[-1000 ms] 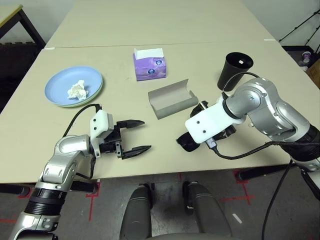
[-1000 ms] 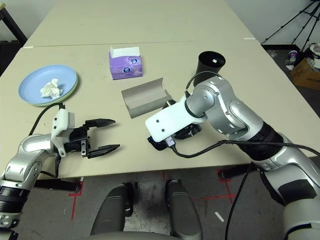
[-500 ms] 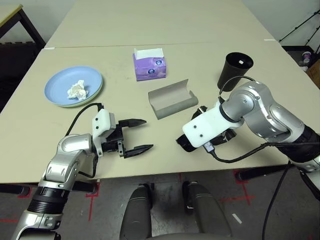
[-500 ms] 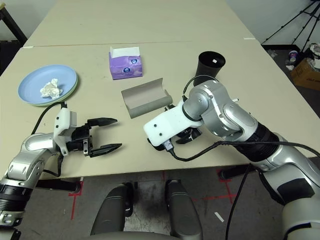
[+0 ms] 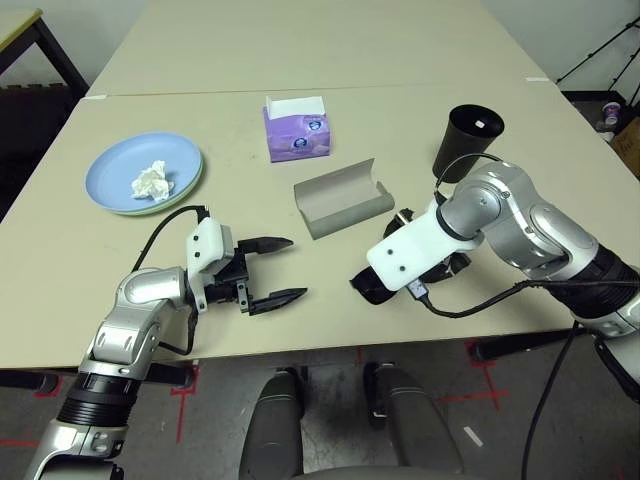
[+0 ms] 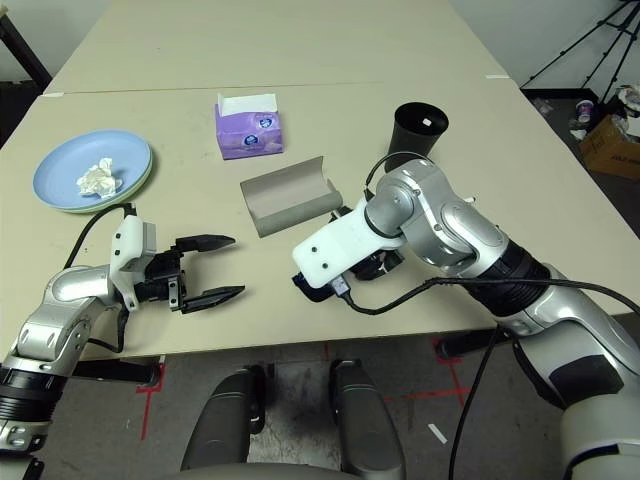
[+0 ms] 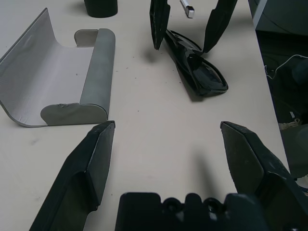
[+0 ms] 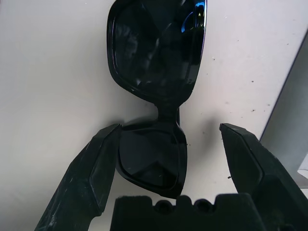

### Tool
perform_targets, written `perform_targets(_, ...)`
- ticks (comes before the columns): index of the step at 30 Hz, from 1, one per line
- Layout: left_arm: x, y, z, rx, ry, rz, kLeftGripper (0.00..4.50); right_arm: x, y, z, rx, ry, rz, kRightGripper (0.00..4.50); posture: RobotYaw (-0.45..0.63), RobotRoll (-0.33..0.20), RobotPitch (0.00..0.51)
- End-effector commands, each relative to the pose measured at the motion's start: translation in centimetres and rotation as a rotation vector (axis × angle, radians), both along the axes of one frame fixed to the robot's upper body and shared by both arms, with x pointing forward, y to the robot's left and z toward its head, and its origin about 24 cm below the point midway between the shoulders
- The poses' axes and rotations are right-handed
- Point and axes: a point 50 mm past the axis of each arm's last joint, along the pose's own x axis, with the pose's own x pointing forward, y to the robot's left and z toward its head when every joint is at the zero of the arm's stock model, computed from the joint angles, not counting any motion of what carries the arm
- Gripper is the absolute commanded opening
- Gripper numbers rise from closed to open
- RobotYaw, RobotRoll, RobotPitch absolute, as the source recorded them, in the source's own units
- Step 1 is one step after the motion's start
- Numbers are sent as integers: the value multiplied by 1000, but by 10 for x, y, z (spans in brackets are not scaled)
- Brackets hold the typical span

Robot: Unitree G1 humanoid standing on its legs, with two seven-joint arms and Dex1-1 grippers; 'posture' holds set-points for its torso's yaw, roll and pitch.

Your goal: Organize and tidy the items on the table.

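Black sunglasses [image 8: 156, 53] lie folded on the beige table [image 5: 400, 110] near its front edge. My right gripper [image 8: 168, 130] is open just over them, one finger on each side of one lens, as the right wrist view confirms. The grey case [image 5: 343, 197] lies open just behind them. My left gripper [image 5: 296, 267] hovers open and holds nothing, to the left of the sunglasses. The crumpled tissue [image 5: 150, 181] sits on the light blue plate [image 5: 110, 170], stacked on the pale green one, at far left. The black cup [image 5: 468, 140] stands at back right. A white pen's end [image 7: 187, 8] shows behind the sunglasses.
A purple tissue box [image 5: 297, 130] stands behind the case at mid-table. A cable loops off my right forearm over the table's front right edge. Bare tabletop lies between the plates and the case.
My right gripper has shifted slightly toward the near edge, staying over the sunglasses. The left gripper has barely moved and remains open.
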Motion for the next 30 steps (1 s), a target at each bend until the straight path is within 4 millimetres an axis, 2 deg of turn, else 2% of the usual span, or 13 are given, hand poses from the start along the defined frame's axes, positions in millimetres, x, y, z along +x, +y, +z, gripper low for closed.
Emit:
perform_targets(1,-4,1,-1,14,7,2,4456,-1,3,-6,-1,11,13,4500,-22,0,173)
perform_targets(12,-4,2,-2,15,10,15,4456,-4,9,0,38,61,1,4500,-25,0,168)
perform_targets(30,-5,2,-2,22,13,18,4456,0,18,-1,23,40,15,4500,-16,0,168)
